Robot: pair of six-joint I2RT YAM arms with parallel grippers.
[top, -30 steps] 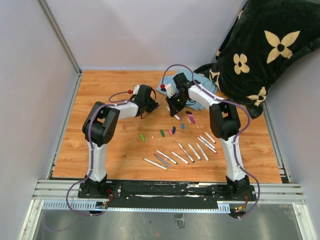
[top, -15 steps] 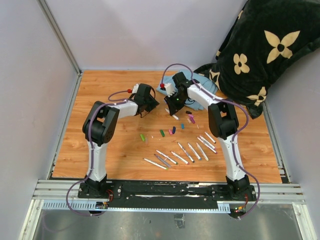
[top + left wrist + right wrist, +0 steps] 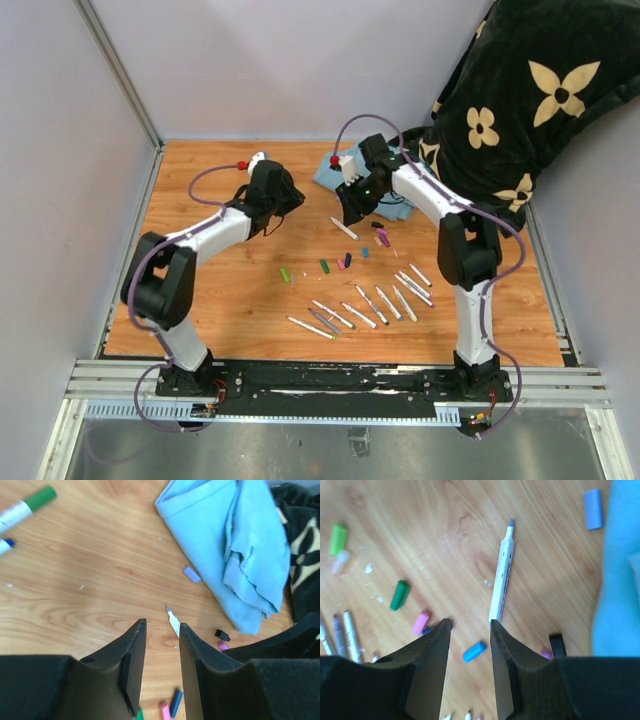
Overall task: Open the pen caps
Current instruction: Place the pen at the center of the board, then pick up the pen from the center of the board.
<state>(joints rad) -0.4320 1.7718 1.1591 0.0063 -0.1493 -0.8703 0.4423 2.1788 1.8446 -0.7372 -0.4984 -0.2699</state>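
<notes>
Hovering empty with jaws slightly apart, the right gripper [image 3: 470,622] hangs over an uncapped blue-tipped marker [image 3: 501,575] lying on the worktop [image 3: 420,520] among loose pen caps [image 3: 399,595], so the step seems between pens, and the left gripper [image 3: 161,625], likewise parted and empty, probably next needs the green cap [image 3: 40,497] still on its white barrel [image 3: 14,513].

A light-wood counter [image 3: 230,300] fills the booth, with plain pale grey walls [image 3: 280,70] rising from its far and side edges. A black blanket [image 3: 540,90] with cream flowers slumps over the counter's far right corner, and a crumpled light blue cloth [image 3: 235,555] lies on the wood just beside it. Silver rails [image 3: 120,375] run along the counter's near edge, with a dull grey metal sheet [image 3: 300,450] nearer still.
</notes>
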